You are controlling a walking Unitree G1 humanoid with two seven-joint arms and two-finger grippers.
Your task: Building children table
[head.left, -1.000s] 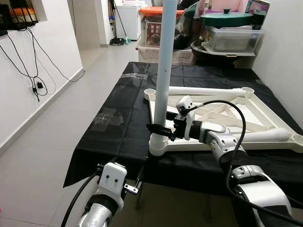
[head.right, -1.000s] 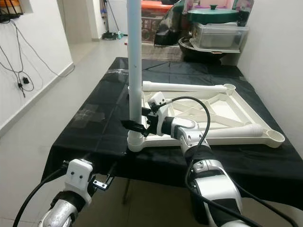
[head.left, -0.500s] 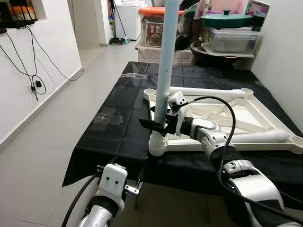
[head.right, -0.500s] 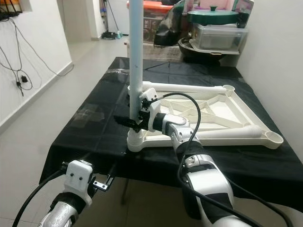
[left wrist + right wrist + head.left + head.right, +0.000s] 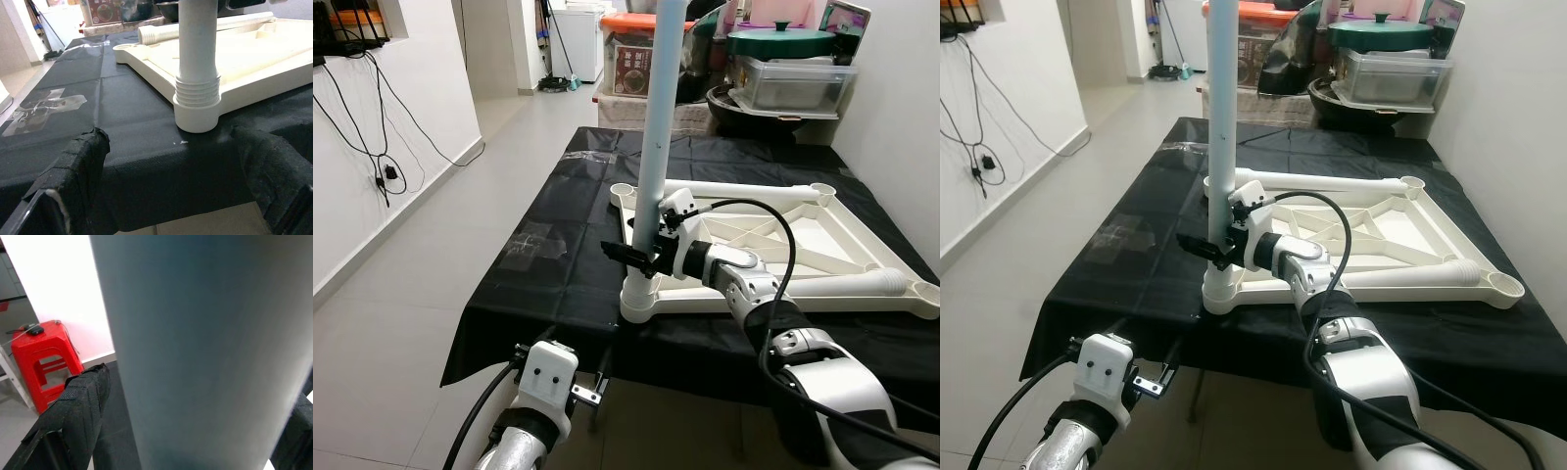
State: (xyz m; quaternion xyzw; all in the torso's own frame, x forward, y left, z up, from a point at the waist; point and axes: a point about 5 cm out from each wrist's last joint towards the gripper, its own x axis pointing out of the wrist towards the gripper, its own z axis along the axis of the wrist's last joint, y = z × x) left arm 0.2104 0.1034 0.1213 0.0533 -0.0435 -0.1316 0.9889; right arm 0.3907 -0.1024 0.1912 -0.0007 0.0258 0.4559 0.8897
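One white table leg [image 5: 658, 147] upright (threaded base), socketed in upturned tabletop [image 5: 822, 250] corner.

Upturned tabletop [image 5: 862, 257] lies on the cloth-covered table [image 5: 548, 264], one leg [image 5: 656, 137] standing upright in its near-left corner socket, another leg [image 5: 847, 284] lying along its near edge, storage bins [image 5: 783, 69] behind.

Black-draped table [image 5: 548, 284], upturned white tabletop frame [image 5: 822, 245] lying on it
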